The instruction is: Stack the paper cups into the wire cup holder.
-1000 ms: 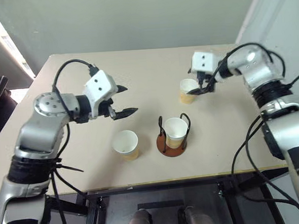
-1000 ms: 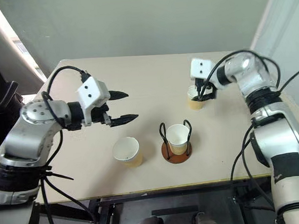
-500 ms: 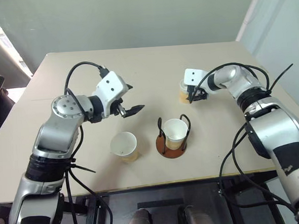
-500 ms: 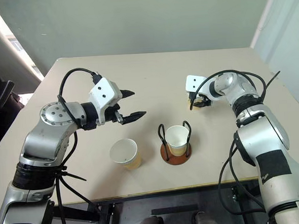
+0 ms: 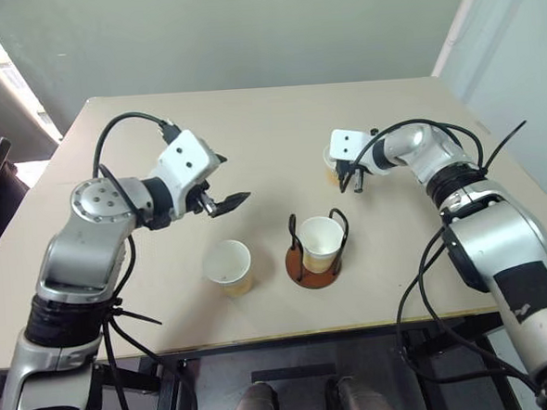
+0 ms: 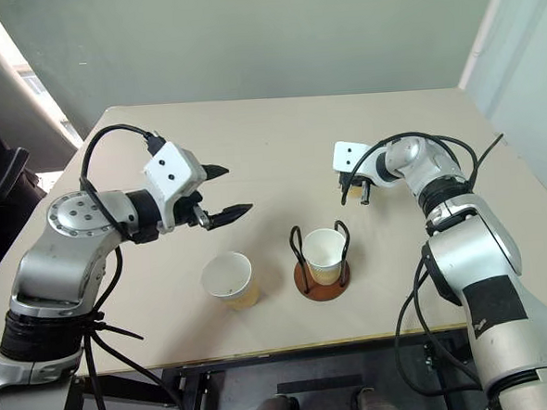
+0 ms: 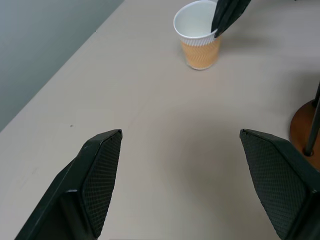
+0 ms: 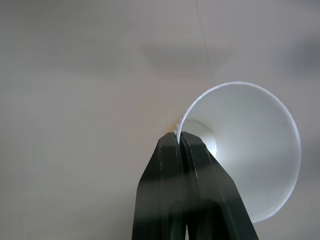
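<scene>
Three paper cups are on the table. One paper cup (image 5: pixel 320 242) stands inside the wire cup holder (image 5: pixel 301 268) near the table's middle. A second cup (image 5: pixel 229 266) stands loose to the holder's left. The third cup (image 8: pixel 245 150) is at the far right, and my right gripper (image 5: pixel 351 182) is shut on the near wall of its rim, one finger inside and one outside. In the left wrist view this cup (image 7: pixel 200 35) shows upright on the table with the right gripper's black fingers at its rim. My left gripper (image 5: pixel 227 180) hovers open above the table, left of the holder, holding nothing.
The beige table (image 5: pixel 157 128) runs to a grey wall at the back, with bare surface behind and left of the cups. Black cables loop from both wrists. The table's front edge lies close below the loose cup and the holder.
My right gripper has sunk onto the far-right cup and shut on its rim; it stood open a second ago. The left gripper stays open in about the same place.
</scene>
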Robot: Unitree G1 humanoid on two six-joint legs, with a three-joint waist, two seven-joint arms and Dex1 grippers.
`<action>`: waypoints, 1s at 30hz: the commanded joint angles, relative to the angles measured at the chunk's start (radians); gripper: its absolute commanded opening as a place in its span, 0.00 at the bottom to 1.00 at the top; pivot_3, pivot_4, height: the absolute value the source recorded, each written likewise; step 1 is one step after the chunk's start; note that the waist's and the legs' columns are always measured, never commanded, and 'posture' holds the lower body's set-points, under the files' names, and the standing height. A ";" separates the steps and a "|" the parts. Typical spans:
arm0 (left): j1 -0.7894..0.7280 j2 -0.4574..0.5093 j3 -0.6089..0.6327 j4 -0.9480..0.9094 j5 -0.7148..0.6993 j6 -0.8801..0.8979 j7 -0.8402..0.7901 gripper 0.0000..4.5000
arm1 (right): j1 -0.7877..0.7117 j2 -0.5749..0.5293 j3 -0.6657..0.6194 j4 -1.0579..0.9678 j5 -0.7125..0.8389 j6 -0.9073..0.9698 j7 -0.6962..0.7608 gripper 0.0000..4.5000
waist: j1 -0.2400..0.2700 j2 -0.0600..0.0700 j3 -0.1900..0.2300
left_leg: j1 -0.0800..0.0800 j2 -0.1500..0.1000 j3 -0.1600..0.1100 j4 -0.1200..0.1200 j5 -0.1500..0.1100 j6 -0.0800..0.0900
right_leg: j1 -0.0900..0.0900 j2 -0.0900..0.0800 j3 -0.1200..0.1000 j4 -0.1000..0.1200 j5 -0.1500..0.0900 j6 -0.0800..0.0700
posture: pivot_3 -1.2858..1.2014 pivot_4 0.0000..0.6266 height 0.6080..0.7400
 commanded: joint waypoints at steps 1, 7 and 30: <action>-0.010 0.015 0.031 -0.023 -0.012 -0.005 -0.001 0.90 | -0.046 -0.049 -0.056 -0.036 0.034 -0.052 0.039 0.00 | 0.001 0.000 0.000 | 0.000 0.000 0.000 0.000 0.000 0.000 | 0.000 0.000 0.000 0.000 0.000 0.000 | 0.52 0.24 1.00; 0.024 0.089 0.125 -0.082 -0.173 0.030 -0.152 0.90 | -0.078 -0.200 -0.214 -0.540 0.483 0.197 0.664 0.00 | 0.000 0.001 0.002 | -0.005 0.000 0.002 -0.001 0.000 -0.001 | -0.004 0.001 0.000 -0.001 -0.001 -0.001 | 0.52 0.24 1.00; 0.163 0.219 0.163 -0.155 -0.343 0.046 -0.315 0.90 | 0.264 -0.412 -0.011 -1.329 0.705 0.509 0.709 0.00 | -0.007 -0.003 0.000 | 0.017 0.015 0.000 0.000 -0.003 -0.006 | 0.012 0.016 0.002 0.007 -0.015 -0.023 | 0.52 0.24 1.00</action>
